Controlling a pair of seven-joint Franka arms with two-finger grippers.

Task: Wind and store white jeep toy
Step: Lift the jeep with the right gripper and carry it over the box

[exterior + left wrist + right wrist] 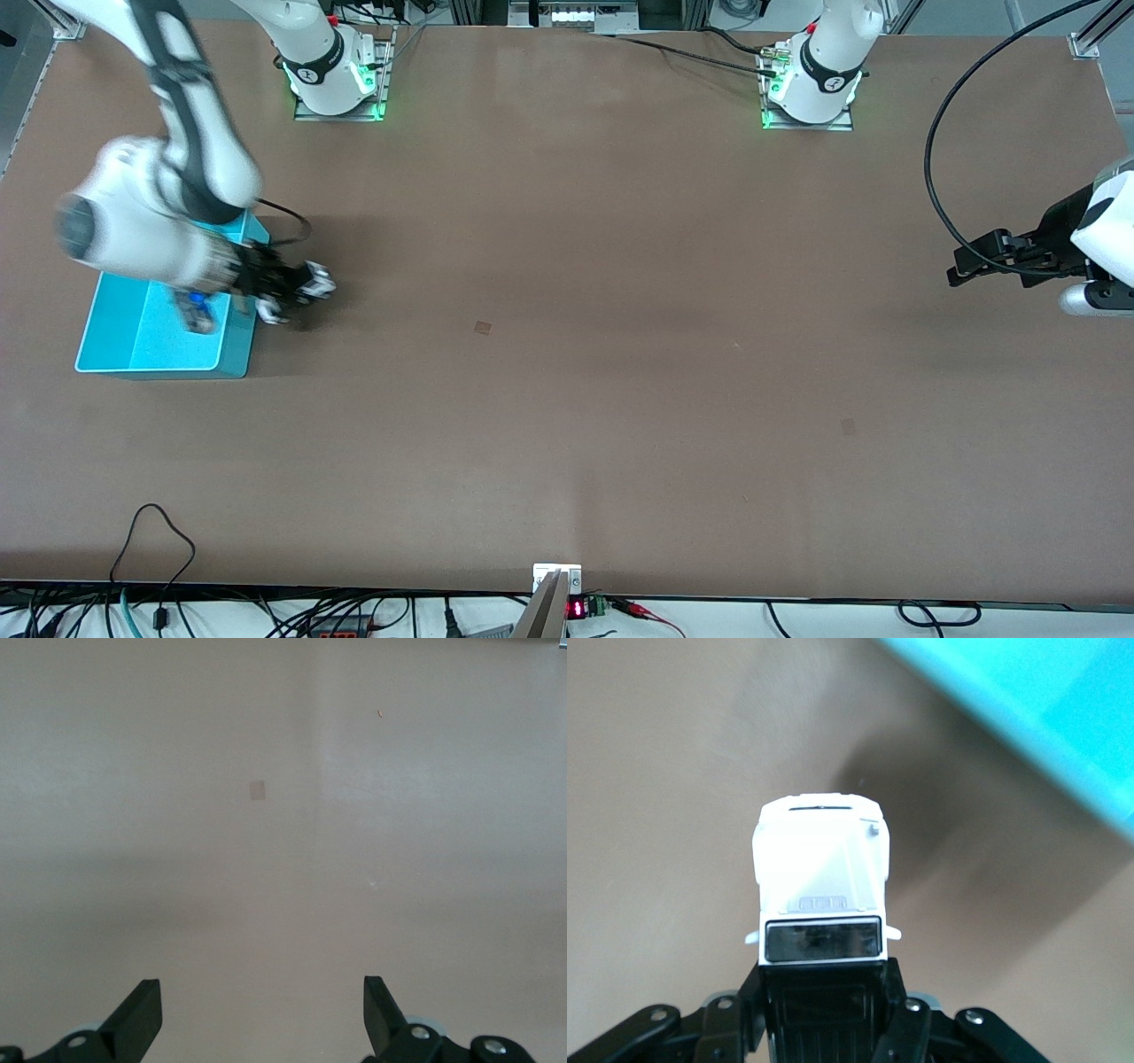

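My right gripper is shut on the white jeep toy, held by its black rear section just past the edge of the turquoise bin, over the table. In the right wrist view the jeep points away with its white hood forward, the black fingers clamp its black roof, and a corner of the bin shows. My left gripper waits open and empty over the table at the left arm's end; its fingers stand wide apart above bare table.
A small blue and grey part of my right wrist hangs over the bin. Small square marks sit on the brown table. Cables run along the table's front edge.
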